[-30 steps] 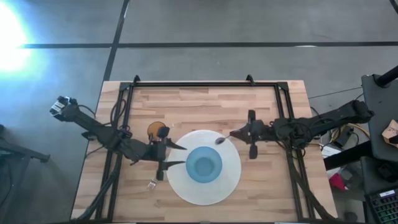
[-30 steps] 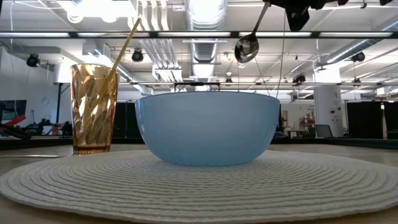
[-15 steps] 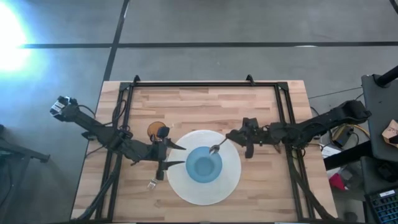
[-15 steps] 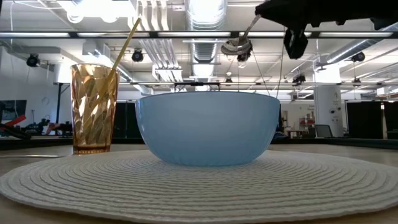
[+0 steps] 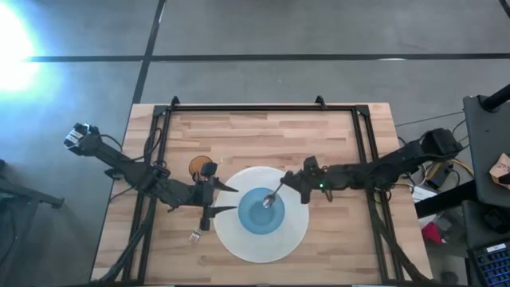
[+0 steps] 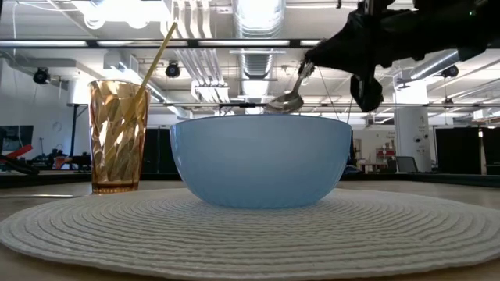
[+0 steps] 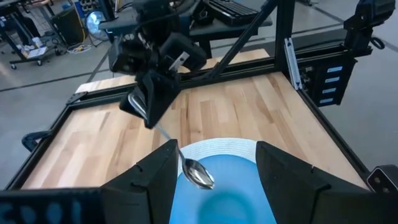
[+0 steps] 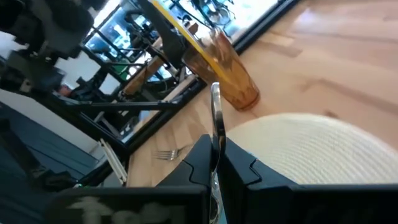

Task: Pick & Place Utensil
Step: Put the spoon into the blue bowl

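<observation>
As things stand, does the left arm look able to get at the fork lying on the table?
Probably yes. The fork lies on bare wood just off the placemat, close beside the left end effector, which is open and empty. Nothing lies between them; the right end effector holds the spoon over the bowl.

Silver spoon [image 5: 270, 198] tilts bowl-end down just above the blue bowl [image 5: 261, 212].

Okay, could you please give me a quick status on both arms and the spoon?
Right pincer shut on spoon, over blue bowl. Left pincer open, waiting at placemat edge. Amber cup and fork well aside, path clear.
</observation>
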{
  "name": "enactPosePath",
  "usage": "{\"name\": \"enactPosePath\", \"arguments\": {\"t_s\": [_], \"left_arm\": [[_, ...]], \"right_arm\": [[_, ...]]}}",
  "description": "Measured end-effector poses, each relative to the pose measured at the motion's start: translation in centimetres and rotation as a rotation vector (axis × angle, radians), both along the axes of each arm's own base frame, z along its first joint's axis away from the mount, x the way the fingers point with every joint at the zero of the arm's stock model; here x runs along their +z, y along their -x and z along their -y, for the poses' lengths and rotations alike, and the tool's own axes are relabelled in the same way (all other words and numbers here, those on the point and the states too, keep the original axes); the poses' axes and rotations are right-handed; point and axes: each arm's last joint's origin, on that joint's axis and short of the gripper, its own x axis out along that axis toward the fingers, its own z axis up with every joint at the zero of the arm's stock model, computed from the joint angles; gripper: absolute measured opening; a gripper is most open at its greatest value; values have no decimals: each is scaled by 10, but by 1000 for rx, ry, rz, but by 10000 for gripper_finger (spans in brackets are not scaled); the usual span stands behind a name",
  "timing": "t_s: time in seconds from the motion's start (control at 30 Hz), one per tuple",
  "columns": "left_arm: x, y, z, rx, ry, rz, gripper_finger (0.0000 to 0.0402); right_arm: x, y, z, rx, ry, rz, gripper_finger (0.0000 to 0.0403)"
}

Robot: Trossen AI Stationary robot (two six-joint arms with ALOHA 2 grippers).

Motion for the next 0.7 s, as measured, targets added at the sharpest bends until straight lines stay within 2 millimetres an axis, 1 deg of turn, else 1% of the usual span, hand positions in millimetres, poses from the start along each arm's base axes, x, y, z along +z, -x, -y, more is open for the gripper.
{"name": "enactPosePath", "arguments": {"t_s": [0.23, 0.33, 0.7], "left_arm": [[0, 0, 0, 4, 11, -3, 209], [0, 0, 0, 4, 10, -5, 209], [0, 0, 0, 4, 10, -5, 209]], "right_arm": [[-16, -8, -2, -9, -56, -35, 8], [-19, -10, -3, -6, -75, -28, 8], [-42, -18, -6, -20, -120, -85, 8]]}}
